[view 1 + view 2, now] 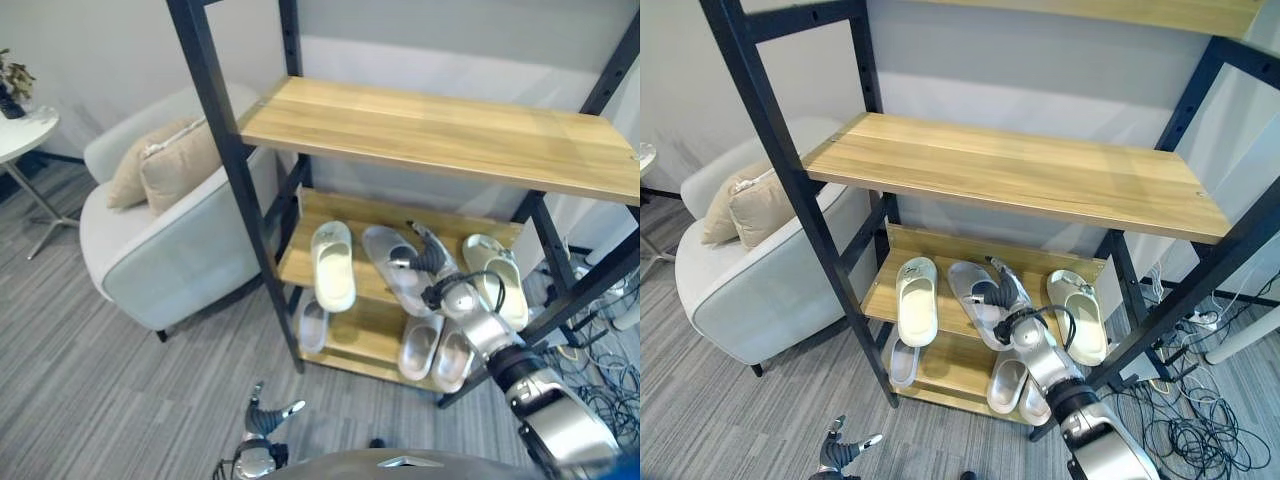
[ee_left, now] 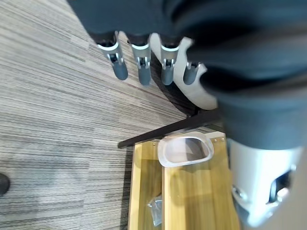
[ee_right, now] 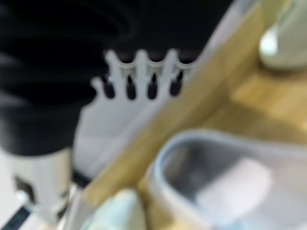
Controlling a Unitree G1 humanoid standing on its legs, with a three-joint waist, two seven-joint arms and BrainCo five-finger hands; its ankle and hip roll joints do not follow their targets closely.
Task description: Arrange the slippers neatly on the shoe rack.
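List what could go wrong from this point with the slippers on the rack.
1. The right hand is on the grey slipper, which lies at an angle; a push could slide it into the cream slipper beside it.
2. That grey slipper's toe reaches the front edge of the middle shelf, so a pull might tip it onto the pair below.

On the shoe rack [image 1: 400, 130], the middle shelf carries three slippers: a cream slipper [image 1: 333, 264] lying straight, a translucent grey slipper [image 1: 396, 268] angled beside it, and a pale green slipper [image 1: 497, 275] at the far end. Below sit a single grey slipper [image 1: 312, 324] and a pair [image 1: 437, 350].
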